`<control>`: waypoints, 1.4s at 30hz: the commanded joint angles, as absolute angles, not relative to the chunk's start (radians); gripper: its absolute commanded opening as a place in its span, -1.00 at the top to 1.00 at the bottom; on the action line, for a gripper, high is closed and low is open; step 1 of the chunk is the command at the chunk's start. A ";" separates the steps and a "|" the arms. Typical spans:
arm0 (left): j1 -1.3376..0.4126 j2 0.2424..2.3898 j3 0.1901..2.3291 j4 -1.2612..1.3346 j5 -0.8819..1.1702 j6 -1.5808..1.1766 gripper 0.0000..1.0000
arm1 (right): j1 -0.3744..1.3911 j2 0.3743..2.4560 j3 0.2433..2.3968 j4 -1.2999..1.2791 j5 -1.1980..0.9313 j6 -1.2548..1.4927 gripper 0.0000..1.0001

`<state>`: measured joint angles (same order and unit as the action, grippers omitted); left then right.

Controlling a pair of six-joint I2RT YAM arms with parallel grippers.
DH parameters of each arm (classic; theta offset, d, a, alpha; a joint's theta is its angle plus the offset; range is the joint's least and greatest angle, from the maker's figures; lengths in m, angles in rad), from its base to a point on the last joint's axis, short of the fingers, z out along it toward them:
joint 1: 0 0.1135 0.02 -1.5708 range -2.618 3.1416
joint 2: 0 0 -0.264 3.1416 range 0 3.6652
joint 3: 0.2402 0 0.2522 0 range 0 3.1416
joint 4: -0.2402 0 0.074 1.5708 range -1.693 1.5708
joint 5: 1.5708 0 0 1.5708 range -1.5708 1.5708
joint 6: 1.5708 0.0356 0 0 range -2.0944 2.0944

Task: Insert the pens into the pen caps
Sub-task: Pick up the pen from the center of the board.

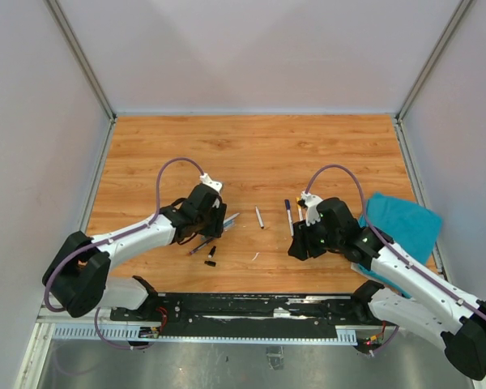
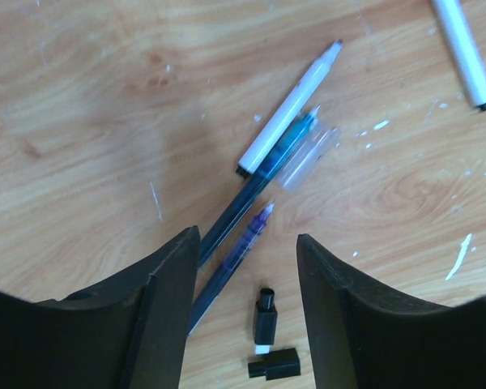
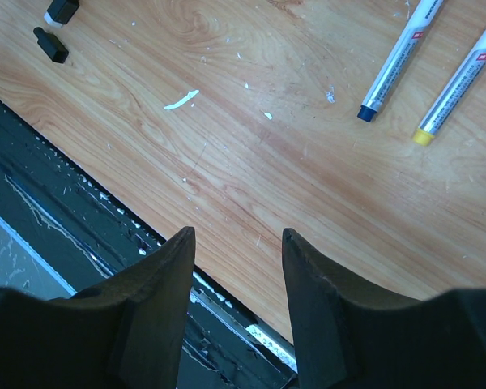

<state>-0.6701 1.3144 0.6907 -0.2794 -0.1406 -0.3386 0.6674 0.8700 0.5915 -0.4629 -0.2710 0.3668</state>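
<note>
My left gripper (image 2: 247, 237) (image 1: 215, 220) hangs open over a cluster of pens: a white pen (image 2: 290, 109), a dark teal pen (image 2: 255, 186) and a blue pen (image 2: 227, 263) that runs under its left finger. Two black pen caps (image 2: 265, 316) (image 2: 274, 365) lie loose on the wood between the fingers, and a clear cap (image 2: 309, 152) lies beside the teal pen. My right gripper (image 3: 236, 232) (image 1: 299, 247) is open and empty above the table's near edge. Two more white pens, one blue-tipped (image 3: 397, 61) and one yellow-tipped (image 3: 462, 77), lie beyond it. Another white pen (image 1: 259, 217) lies mid-table.
A teal cloth (image 1: 401, 225) lies at the right, partly under the right arm. A white scrap (image 3: 181, 100) lies on the wood. The black rail (image 3: 81, 243) runs along the table's near edge below the right gripper. Grey walls enclose three sides.
</note>
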 commanded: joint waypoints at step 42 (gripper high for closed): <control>-0.674 1.441 0.791 -0.252 -0.234 -0.295 0.03 | 0.691 0.877 0.587 -0.465 -0.273 0.366 0.04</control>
